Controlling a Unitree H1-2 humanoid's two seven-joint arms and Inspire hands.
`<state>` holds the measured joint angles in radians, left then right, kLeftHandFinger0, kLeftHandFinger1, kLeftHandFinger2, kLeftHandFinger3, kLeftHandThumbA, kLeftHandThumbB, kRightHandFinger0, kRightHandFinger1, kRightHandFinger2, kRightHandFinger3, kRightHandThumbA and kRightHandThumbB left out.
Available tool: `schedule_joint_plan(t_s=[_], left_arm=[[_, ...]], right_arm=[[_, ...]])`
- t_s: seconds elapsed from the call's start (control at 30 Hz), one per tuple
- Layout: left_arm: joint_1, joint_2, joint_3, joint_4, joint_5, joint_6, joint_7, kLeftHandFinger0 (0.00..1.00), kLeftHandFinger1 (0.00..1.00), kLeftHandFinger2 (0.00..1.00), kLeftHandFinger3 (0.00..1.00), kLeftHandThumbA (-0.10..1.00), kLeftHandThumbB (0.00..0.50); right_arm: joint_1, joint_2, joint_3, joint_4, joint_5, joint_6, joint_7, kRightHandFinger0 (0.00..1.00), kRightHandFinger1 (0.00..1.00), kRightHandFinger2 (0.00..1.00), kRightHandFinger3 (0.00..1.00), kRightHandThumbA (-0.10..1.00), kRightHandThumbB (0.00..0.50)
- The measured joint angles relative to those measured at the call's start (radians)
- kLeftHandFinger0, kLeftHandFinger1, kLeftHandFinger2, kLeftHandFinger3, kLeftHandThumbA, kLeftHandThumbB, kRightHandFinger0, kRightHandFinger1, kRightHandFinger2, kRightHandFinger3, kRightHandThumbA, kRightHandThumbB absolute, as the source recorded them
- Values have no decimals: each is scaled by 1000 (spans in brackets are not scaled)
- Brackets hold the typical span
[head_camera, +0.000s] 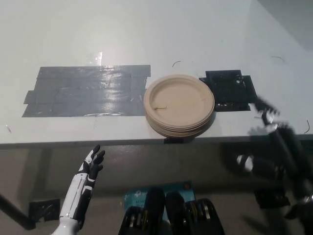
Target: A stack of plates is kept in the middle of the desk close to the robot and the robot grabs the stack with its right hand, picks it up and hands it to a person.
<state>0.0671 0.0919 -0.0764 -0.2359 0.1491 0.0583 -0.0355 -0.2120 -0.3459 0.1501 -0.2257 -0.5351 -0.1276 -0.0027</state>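
Head view: right hand (268,128) hovers at the desk's near edge, fingers spread and holding nothing
Stack of plates (179,105): just to the left of the right hand, apart from it, overhanging the near rim of the desk (205,29) a little; that overhang probably leaves room for fingers to slip under the stack
Black patch (233,90): beyond the right hand, touching the stack's far-right side, seemingly a placement mark
Grey tape (88,90): past the stack on its other side, well away from the right hand
Left hand (93,164): held still in front of the desk edge, fingers loosely extended, empty, clear of the work
Stage: grasp not yet made; no person in view
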Motion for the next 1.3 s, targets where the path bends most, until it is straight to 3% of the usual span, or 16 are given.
schedule_joint_plan(t_s=[0.33,0.63,0.8,1.3], left_arm=[[-9,0,0,0,0,0,0,1000,1000,1000,1000,1000,0],[-19,0,0,0,1,2,0,1000,1000,1000,1000,1000,0],[-20,0,0,0,2,2,0,1000,1000,1000,1000,1000,0],[-22,0,0,0,1,6,0,1000,1000,1000,1000,1000,0]], right_arm=[[-204,-81,65,103,-139,-2,56,1000,1000,1000,1000,993,442],[-323,-87,149,209,-239,-3,82,1000,1000,1000,1000,942,462],[-354,-79,186,263,-279,-5,82,1000,1000,1000,1000,932,500],[-386,-49,267,392,-334,-34,90,1000,1000,1000,1000,886,500]])
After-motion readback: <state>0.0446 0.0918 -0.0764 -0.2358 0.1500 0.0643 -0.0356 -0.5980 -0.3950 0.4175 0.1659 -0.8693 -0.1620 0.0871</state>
